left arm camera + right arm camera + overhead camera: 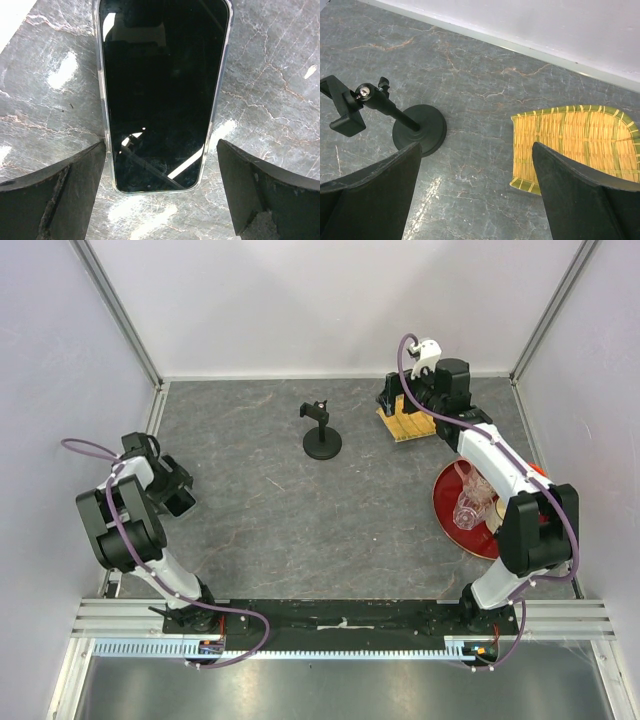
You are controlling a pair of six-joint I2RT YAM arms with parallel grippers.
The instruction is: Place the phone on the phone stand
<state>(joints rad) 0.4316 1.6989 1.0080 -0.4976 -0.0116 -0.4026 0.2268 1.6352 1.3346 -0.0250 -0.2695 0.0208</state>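
The phone (162, 90), a black slab in a clear case, lies flat and screen-up on the grey table. My left gripper (161, 143) hangs open right over its near end, one finger on each side; the left finger (80, 175) stands at the phone's edge. In the top view the left gripper (178, 495) covers part of the phone. The black phone stand (321, 436) stands upright at the middle back, its cradle empty; its round base (420, 129) also shows in the right wrist view. My right gripper (476, 146) is open and empty above the table between stand and tray.
A woven bamboo tray (580, 145) lies at the back right under the right gripper (393, 398). A red plate (448, 512) holding a clear glass piece (472, 502) sits beside the right arm. White walls close the table at the back and sides.
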